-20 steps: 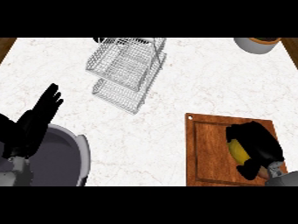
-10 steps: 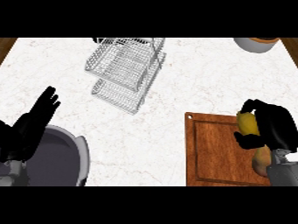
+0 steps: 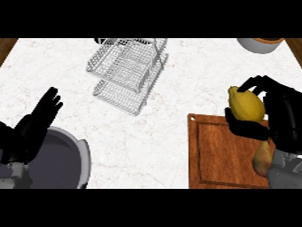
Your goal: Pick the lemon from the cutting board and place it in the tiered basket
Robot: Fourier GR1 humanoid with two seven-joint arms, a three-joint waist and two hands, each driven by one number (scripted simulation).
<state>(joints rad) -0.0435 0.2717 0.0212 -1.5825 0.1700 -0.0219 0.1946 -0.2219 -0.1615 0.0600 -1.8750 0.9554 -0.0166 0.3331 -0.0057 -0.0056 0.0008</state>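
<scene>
Right robot hand [image 3: 280,117] has its fingers curled round the yellow lemon [image 3: 246,104], held over the far edge of the brown wooden cutting board [image 3: 222,153]. Left robot hand [image 3: 29,128] rests open, near left. White wire tiered basket [image 3: 128,71] sits far off on the white marble surface [image 3: 179,75].

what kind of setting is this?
Most likely a kitchen counter: white marble-look top, a wooden cutting board, a wire tiered basket, and a lemon held in the right hand.

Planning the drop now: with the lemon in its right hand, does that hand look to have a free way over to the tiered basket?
Probably yes. The right hand is curled round the lemon, and only bare counter lies between it and the tiered basket.
</scene>
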